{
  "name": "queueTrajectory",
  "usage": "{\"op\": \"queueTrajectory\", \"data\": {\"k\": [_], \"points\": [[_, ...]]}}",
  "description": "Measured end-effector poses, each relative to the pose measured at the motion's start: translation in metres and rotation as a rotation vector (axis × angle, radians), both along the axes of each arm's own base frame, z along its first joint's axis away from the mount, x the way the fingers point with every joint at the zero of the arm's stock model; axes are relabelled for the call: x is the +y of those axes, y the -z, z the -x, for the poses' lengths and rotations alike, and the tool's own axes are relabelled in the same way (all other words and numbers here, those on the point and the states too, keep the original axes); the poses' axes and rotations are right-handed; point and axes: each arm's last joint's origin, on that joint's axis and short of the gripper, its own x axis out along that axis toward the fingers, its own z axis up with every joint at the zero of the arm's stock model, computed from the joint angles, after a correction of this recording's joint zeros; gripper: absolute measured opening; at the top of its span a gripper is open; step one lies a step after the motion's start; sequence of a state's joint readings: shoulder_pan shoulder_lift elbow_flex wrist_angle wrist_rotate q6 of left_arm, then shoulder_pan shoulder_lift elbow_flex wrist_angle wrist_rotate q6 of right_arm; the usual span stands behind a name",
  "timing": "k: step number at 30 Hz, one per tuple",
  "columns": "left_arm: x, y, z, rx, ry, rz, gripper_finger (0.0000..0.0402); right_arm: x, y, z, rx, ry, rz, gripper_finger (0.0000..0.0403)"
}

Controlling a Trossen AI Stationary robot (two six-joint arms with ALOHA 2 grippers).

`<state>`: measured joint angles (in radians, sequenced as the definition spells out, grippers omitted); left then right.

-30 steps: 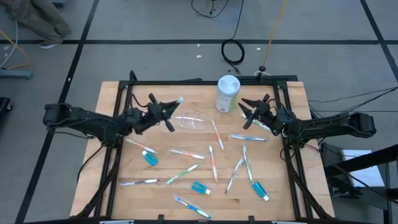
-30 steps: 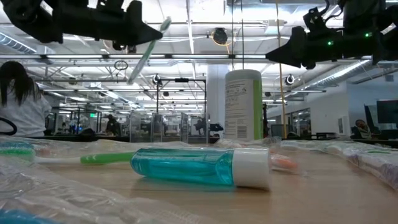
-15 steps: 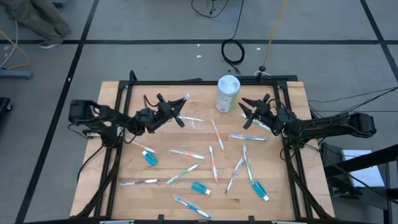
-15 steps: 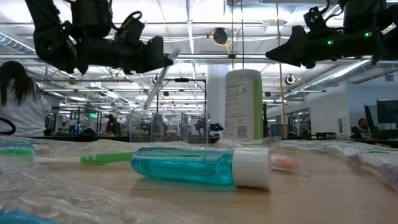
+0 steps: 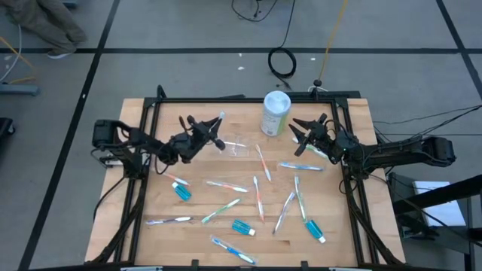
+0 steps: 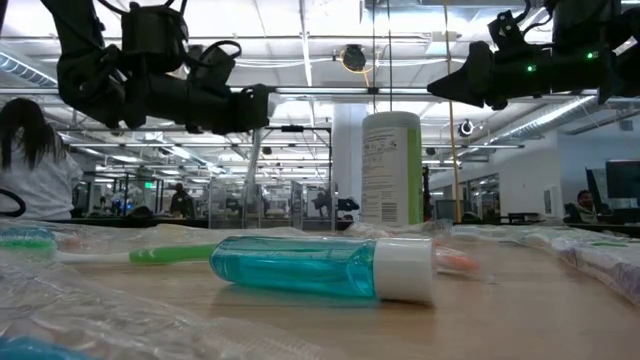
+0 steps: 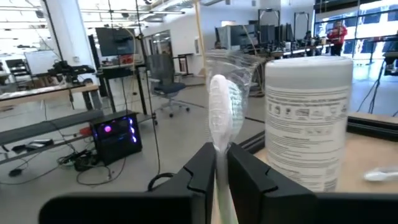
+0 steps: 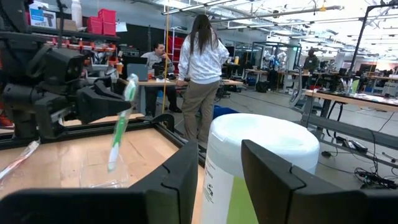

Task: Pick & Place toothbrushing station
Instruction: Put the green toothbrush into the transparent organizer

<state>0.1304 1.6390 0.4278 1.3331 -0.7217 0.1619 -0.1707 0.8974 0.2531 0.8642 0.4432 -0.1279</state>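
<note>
My left gripper (image 5: 212,140) is shut on a green-handled toothbrush (image 8: 120,132) in a clear wrapper, above the table just left of the small clear cup (image 5: 238,147). The brush stands nearly upright, its head (image 7: 219,106) up. In the right wrist view its lower end shows in front of the cup (image 8: 102,176); I cannot tell whether it is inside. My right gripper (image 5: 301,133) is open and empty, right of the white-and-green canister (image 5: 276,113). Several toothbrushes (image 5: 260,162) and three blue toothpaste tubes (image 5: 181,192) lie flat on the table. My left gripper pinches the toothbrush's handle (image 7: 220,177) between its two fingers, a little below the head. The fingers come level from the table's left and lie across the handle. The brush is lifted clear of the table, slightly tilted, most of its handle hanging below the fingers (image 8: 112,163).
The canister (image 6: 390,168) stands at the table's far middle, between the two grippers. A toothpaste tube (image 6: 320,266) lies close to the low camera. Black frame rails (image 5: 151,113) run along the table's edges. People stand in the room beyond the table.
My left gripper has gone down toward the table, closer to the cup, still shut on the toothbrush. The brush has swung from a slant to nearly upright.
</note>
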Motion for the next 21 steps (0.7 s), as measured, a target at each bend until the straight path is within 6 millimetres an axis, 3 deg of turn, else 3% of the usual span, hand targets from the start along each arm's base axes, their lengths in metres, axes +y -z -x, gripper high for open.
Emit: {"op": "queueTrajectory", "data": {"k": [9, 21], "points": [[-0.023, 0.001, 0.003, 0.114, -0.214, -0.044, 0.0035, 0.000, 0.000, 0.000, 0.000, 0.000, 0.000, 0.0114], [-0.045, 0.010, 0.005, 0.243, -0.296, -0.051, 0.0092, 0.000, 0.000, 0.000, 0.000, 0.000, 0.000, 0.0114]]}}
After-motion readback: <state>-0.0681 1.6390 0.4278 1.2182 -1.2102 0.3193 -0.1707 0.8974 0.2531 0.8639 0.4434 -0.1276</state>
